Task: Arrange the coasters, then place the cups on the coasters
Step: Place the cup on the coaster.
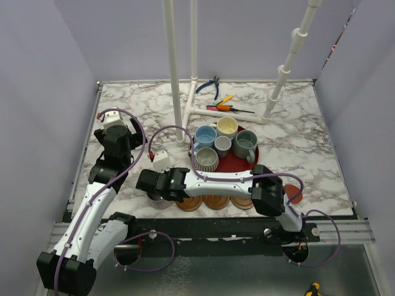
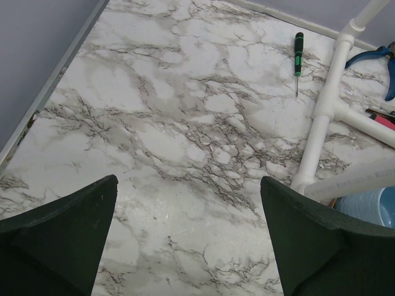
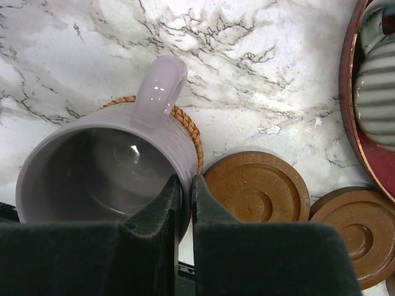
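My right gripper [image 3: 185,185] is shut on the wall of the lavender cup [image 3: 92,166], one finger inside and one outside. The cup's handle points away from me. Under it shows the rim of a woven tan coaster [image 3: 188,132]. Brown grooved coasters [image 3: 259,188] [image 3: 358,234] lie to its right, forming a row [image 1: 216,202] near the front edge. A reddish coaster [image 1: 295,196] lies further right. The light blue [image 1: 205,135], cream-yellow [image 1: 226,127], pale grey [image 1: 222,145], grey-green [image 1: 245,144] and ribbed [image 1: 207,159] cups stand on the red tray [image 1: 231,165]. My left gripper [image 2: 188,203] hangs open over bare marble.
A white pipe frame [image 1: 185,111] stands behind the tray, with an upright [image 1: 174,68] just left of the blue cup. Pliers [image 1: 210,85] and screwdrivers [image 1: 225,102] lie at the back. A green-handled screwdriver [image 2: 298,55] lies left of the pipe.
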You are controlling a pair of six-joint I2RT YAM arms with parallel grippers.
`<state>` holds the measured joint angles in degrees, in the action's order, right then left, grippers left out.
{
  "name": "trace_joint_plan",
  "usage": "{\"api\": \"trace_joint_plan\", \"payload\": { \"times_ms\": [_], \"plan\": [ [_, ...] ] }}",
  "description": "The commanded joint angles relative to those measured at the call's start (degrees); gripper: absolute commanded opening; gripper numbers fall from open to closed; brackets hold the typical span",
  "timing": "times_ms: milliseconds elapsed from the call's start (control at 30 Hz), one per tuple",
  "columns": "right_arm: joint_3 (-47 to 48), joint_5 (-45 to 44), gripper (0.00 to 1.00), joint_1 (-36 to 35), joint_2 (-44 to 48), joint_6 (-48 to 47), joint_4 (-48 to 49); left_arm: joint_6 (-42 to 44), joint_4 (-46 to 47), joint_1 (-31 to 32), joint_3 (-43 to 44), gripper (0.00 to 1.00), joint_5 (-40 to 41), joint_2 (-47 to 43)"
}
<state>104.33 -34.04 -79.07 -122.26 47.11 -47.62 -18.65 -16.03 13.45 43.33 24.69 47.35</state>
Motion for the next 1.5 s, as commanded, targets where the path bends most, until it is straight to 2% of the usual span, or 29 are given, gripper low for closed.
{"api": "trace_joint_plan", "payload": {
  "times_ms": [0,1467],
  "plan": [
    [-0.89,-3.62,0.00,-0.24,1.19,1.68,3.24,-0.19,-0.30,-0.40,-0.53,0.99,-1.31,-0.46],
    [-2.79,-5.20,0.00,0.02,2.85,-0.56,5.43,0.02,-0.32,-0.44,-0.66,0.99,-1.88,-0.16]
  ]
}}
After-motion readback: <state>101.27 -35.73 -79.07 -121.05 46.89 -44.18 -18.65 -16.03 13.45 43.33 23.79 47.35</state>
